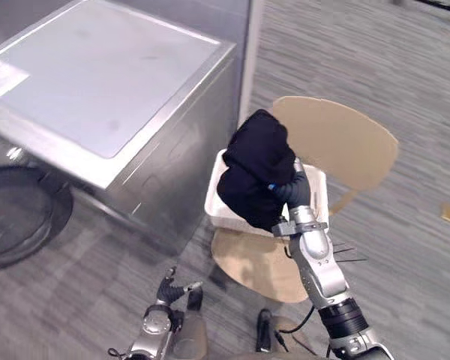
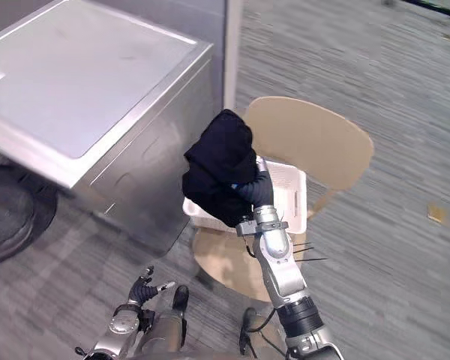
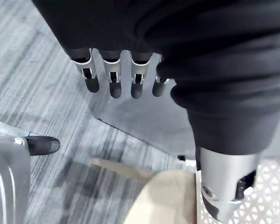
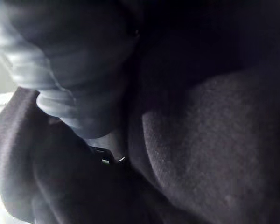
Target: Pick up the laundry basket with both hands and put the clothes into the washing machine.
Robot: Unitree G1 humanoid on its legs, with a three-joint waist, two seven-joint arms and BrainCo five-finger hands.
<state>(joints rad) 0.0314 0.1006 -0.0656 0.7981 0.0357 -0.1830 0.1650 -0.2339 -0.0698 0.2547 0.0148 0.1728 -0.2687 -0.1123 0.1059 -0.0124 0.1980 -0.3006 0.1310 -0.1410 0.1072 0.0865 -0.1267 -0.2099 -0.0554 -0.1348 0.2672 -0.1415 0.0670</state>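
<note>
A black garment [image 1: 259,169] hangs bunched up above a white mesh laundry basket [image 1: 223,208]. The basket rests on the seat of a pale wooden chair [image 1: 345,139]. My right hand [image 1: 294,192] is raised over the basket and buried in the garment, which wraps it in the right wrist view [image 4: 200,154]. My left hand [image 1: 167,289] is low, near the floor in front of the chair, open and holding nothing; its straight fingers [image 3: 114,79] show in the left wrist view. The silver washing machine [image 1: 97,75] stands to the left of the chair.
The washer's round dark door [image 1: 15,217] stands swung open at the far left, low down. A narrow gap separates the machine's side from the chair and basket. Grey striped carpet [image 1: 412,90] spreads out to the right and behind the chair.
</note>
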